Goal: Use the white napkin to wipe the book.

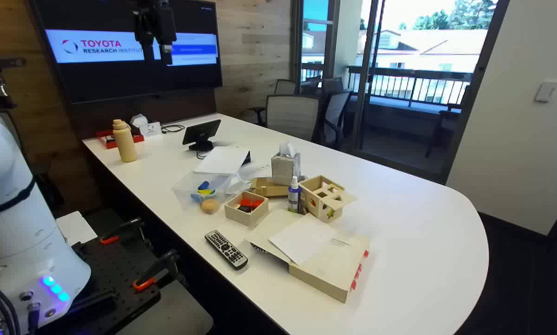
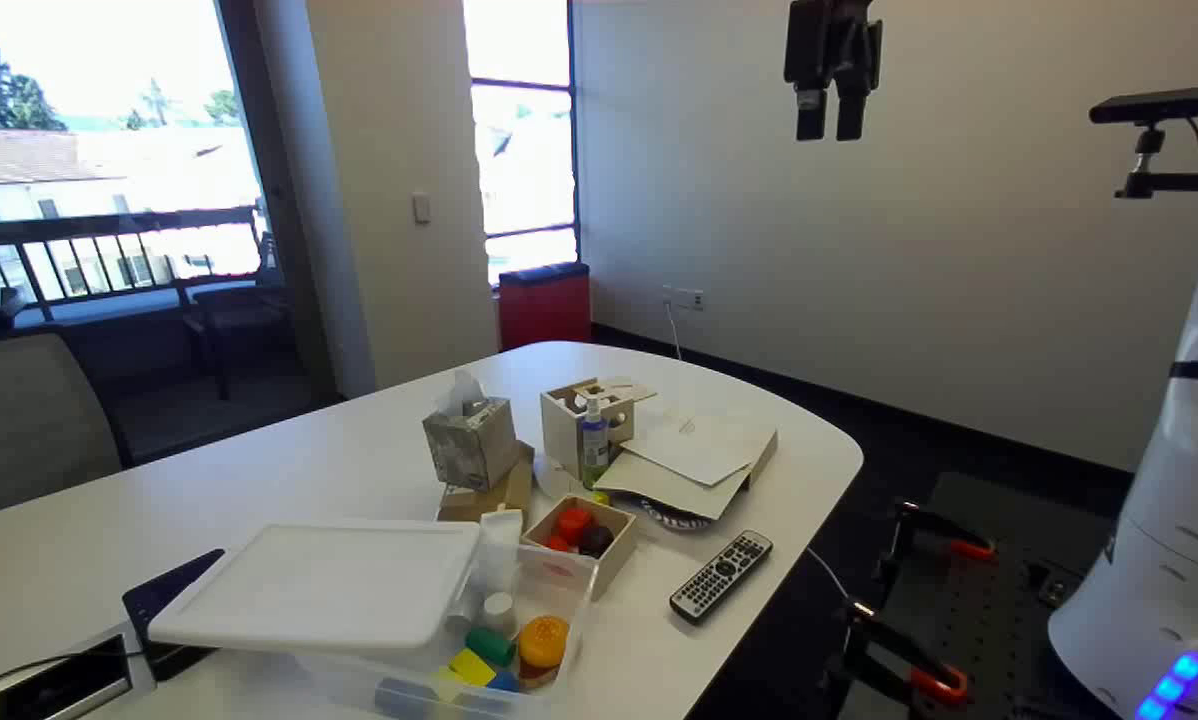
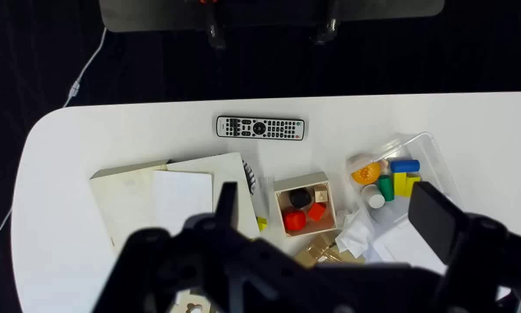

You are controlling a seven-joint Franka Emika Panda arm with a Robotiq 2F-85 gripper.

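Wrist view, left to right: book (image 3: 119, 200) with a flat white sheet (image 3: 183, 201) on its cover, small wooden box (image 3: 302, 181), then the white napkin (image 3: 355, 237) (crumpled wad, my reading), lying between box and clear tub (image 3: 435, 160), contact with either unclear. Step judged to be fetching the wad: centre over its loose folds, descend straight, pinch a thick bunch clear of both rims, and later wipe lightly lest the sheet drag along. Gripper (image 2: 830, 122): raised well above the table (image 2: 309, 480), jaws wide apart, holding and touching nothing.
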